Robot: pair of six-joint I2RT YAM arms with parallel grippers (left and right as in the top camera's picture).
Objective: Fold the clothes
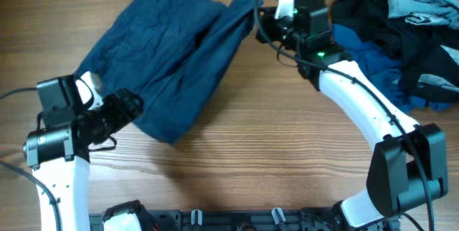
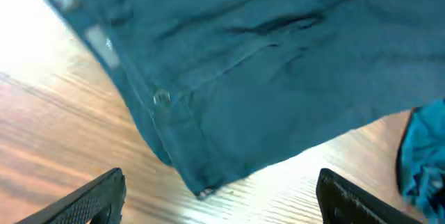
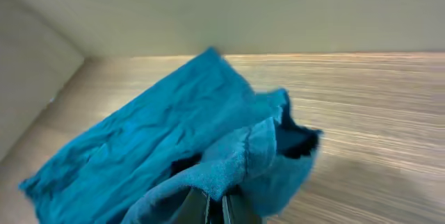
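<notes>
Dark navy-blue shorts [image 1: 172, 52] lie spread diagonally across the table, waistband end toward the lower left. My left gripper [image 1: 130, 109] is at that waistband corner. In the left wrist view it [image 2: 222, 206] stands open, its two fingers wide apart, and the corner of the shorts [image 2: 208, 133] with a button [image 2: 161, 99] lies just ahead of them on the wood. My right gripper [image 1: 259, 17] is at the far leg's end. In the right wrist view it [image 3: 224, 209] is shut on a bunched hem of the shorts [image 3: 174, 147], lifted off the table.
A heap of other clothes [image 1: 401, 30], black, mid-blue and pale denim, lies at the back right, beside the right arm. Bare wooden table [image 1: 258, 130] shows in front of the shorts.
</notes>
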